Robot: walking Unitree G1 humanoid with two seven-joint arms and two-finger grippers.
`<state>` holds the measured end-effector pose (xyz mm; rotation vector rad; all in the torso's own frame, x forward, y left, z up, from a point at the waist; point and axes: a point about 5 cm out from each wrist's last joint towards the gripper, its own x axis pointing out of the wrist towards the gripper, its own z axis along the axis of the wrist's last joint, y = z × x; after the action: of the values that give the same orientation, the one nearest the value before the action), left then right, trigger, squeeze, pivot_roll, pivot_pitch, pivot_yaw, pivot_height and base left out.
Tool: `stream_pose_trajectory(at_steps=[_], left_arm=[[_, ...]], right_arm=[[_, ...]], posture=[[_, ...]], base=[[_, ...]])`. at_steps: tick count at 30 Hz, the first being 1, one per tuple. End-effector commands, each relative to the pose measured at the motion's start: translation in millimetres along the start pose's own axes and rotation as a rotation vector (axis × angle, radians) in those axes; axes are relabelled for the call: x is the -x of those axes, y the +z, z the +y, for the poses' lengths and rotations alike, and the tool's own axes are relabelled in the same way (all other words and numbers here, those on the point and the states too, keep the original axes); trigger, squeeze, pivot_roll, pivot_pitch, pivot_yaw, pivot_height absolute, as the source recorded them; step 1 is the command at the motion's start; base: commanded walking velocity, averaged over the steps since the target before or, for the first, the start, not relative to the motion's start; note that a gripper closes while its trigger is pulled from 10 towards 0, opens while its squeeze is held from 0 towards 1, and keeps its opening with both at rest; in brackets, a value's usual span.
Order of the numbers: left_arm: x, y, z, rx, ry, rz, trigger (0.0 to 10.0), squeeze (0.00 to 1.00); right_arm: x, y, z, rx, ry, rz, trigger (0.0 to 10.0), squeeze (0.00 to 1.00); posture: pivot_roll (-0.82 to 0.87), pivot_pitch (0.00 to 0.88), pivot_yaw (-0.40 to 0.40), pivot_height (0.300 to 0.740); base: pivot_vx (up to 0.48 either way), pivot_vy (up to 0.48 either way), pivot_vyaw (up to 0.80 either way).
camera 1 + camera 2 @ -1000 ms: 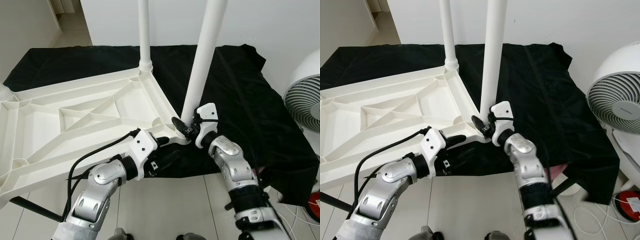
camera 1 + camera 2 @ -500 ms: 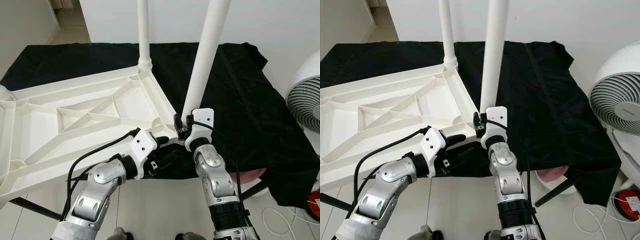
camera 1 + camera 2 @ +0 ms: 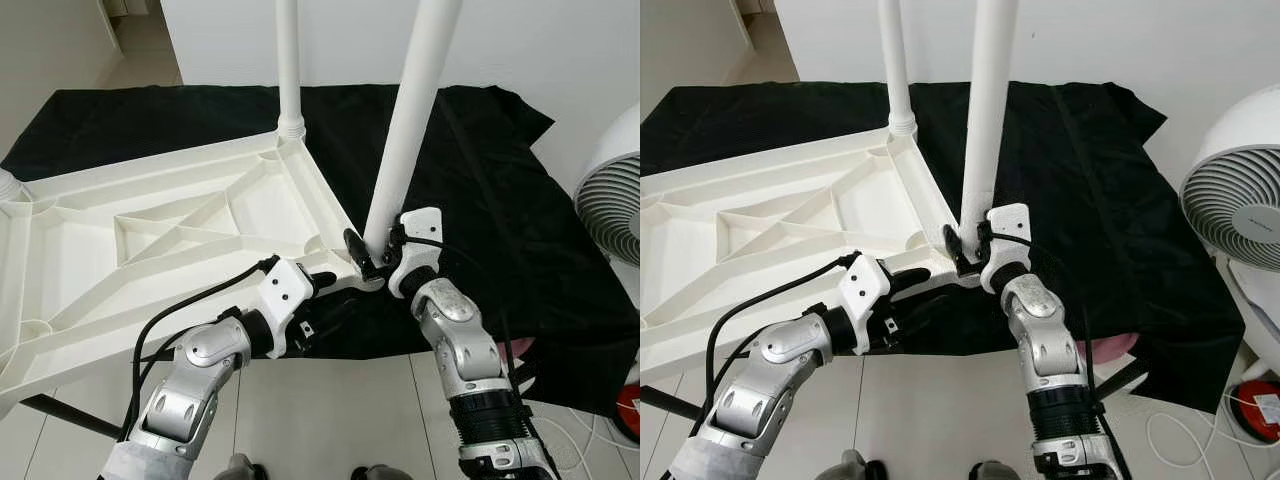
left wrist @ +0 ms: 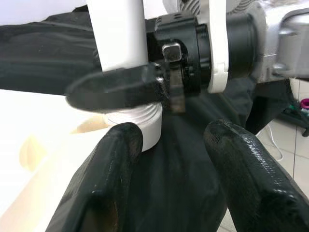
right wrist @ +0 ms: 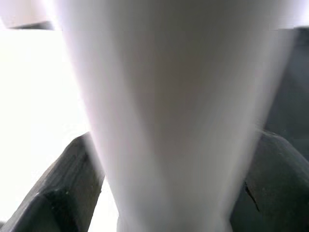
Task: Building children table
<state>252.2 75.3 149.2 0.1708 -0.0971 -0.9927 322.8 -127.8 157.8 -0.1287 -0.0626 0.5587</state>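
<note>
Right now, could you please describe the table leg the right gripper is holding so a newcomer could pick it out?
Find the upside-down white tabletop lying on the black cloth. Two white legs rise from its right side; the held leg stands at the nearer corner. Unlike the far leg, it looks thicker and has the right gripper clamped round its base.

Before me a black cloth [image 3: 480,170] covers the pale tiled floor [image 3: 330,410], white wall [image 3: 540,40] behind, fan [image 3: 1240,200] to my right.

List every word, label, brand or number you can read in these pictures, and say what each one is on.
No text can be read.
Fan: a small mark at the hub, too small to read.
Red thing on the floor: a white label, too small to read.
Tabletop, legs and grippers: no markings seen.
</note>
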Motion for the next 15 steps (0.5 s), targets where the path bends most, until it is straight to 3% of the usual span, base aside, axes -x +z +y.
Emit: stream_pose_trajectory(at_steps=[1, 3, 6, 15], left_arm=[[1.0, -2, 1.9, 0.002, 0.038, 0.014, 10.0, 0.0], [1.0, -2, 1.9, 0.002, 0.038, 0.014, 10.0, 0.0], [-0.4, 1, 0.5, 0.002, 0.031, 0.007, 10.0, 0.0], [1.4, 0, -1.6, 0.006, 0.024, 0.012, 10.0, 0.0]], right_arm=[[-1.5, 0, -0.2, 0.031, 0.14, -0.011, 10.0, 0.0], [-1.5, 0, -0.2, 0.031, 0.14, -0.011, 10.0, 0.0], [-7.3, 1, -5.5, 0.071, 0.265, -0.006, 10.0, 0.0], [-14.8, -2, -4.2, 0.117, 0.378, 0.031, 10.0, 0.0]], posture=[[-0.07, 0.068, 0.038, 0.74], [-0.07, 0.068, 0.038, 0.74], [-0.07, 0.067, 0.041, 0.74], [-0.06, 0.071, 0.046, 0.74]], base=[[0.0, 0.0, 0.0], [0.0, 0.0, 0.0], [0.0, 0.0, 0.0], [0.0, 0.0, 0.0]])
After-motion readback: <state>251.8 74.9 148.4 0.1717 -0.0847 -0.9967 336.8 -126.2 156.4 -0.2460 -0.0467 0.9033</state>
